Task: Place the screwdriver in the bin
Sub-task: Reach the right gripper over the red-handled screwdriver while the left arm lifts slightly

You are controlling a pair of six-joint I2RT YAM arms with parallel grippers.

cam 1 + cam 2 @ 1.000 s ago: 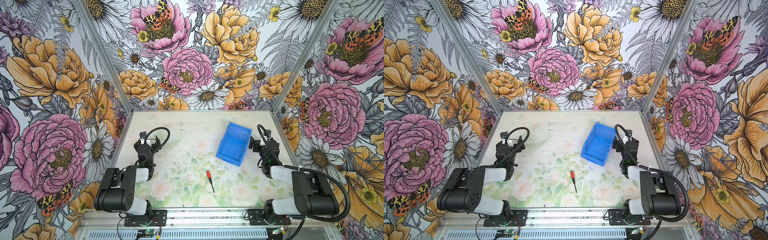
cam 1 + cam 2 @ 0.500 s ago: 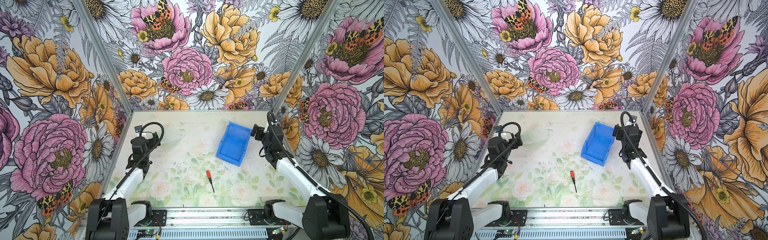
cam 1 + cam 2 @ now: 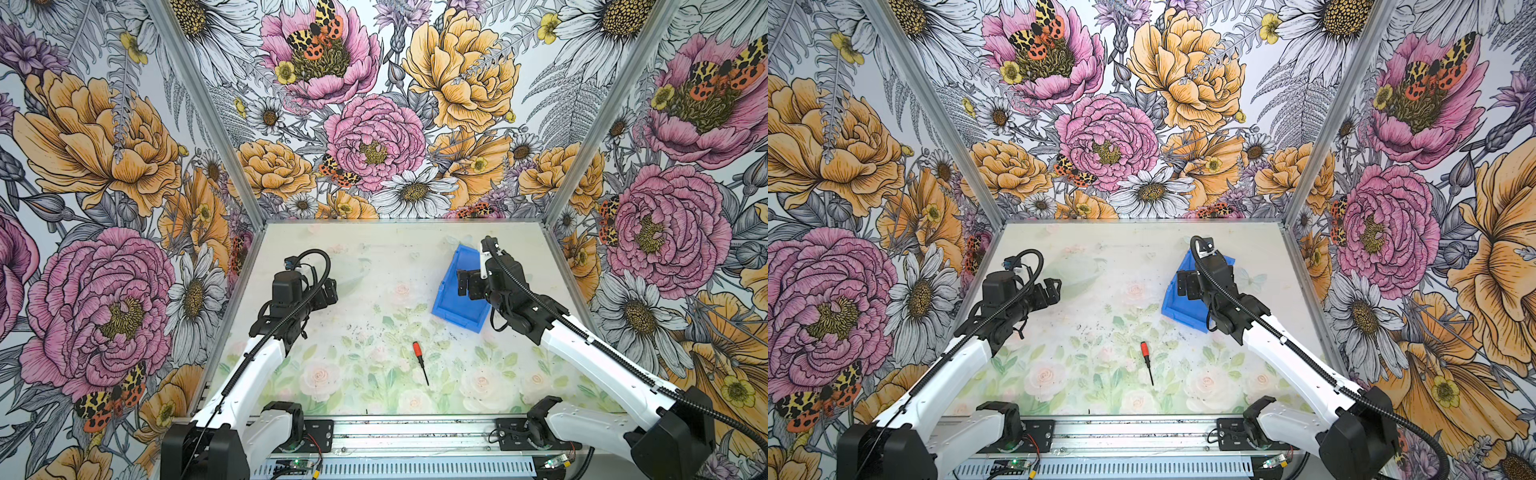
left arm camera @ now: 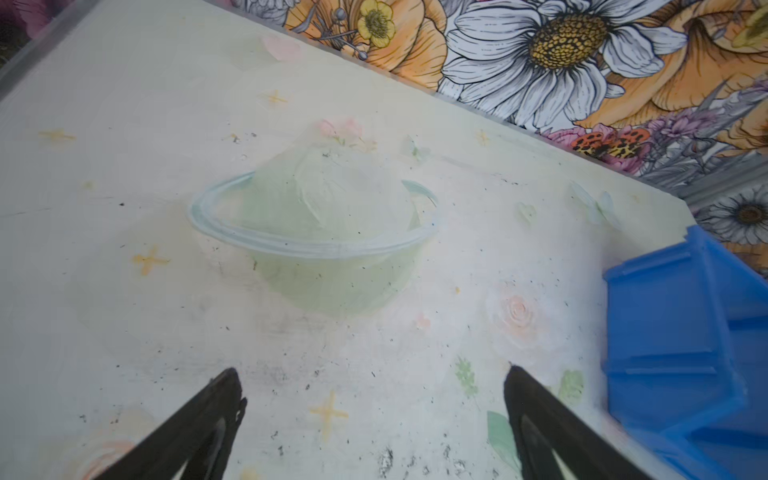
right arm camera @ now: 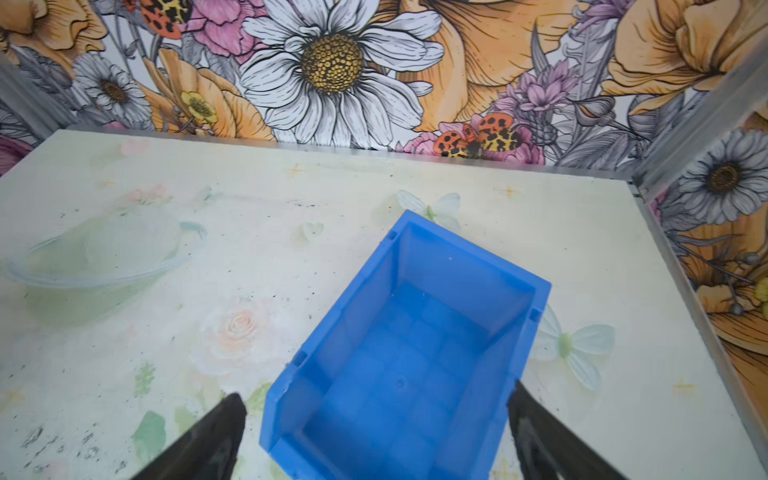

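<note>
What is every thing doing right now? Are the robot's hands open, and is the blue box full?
Screwdriver: lying flat on the table, apart from the bin, untouched.
Bin: upright, empty.
Left gripper: open, holding nothing.
Right gripper: open, holding nothing, at the bin.

Taking twelve o'clock as the far edge of the table (image 3: 374,266) in both top views, the screwdriver (image 3: 420,362) lies on it toward six o'clock of the middle, handle to eleven and tip to five, touching nothing. The bin (image 3: 451,305) stands on the table at about one o'clock of the screwdriver, with the right gripper (image 3: 463,286) above it. The left gripper (image 3: 331,291) is over the table at nine o'clock of the bin, well apart from it, and at ten o'clock of the screwdriver.
</note>
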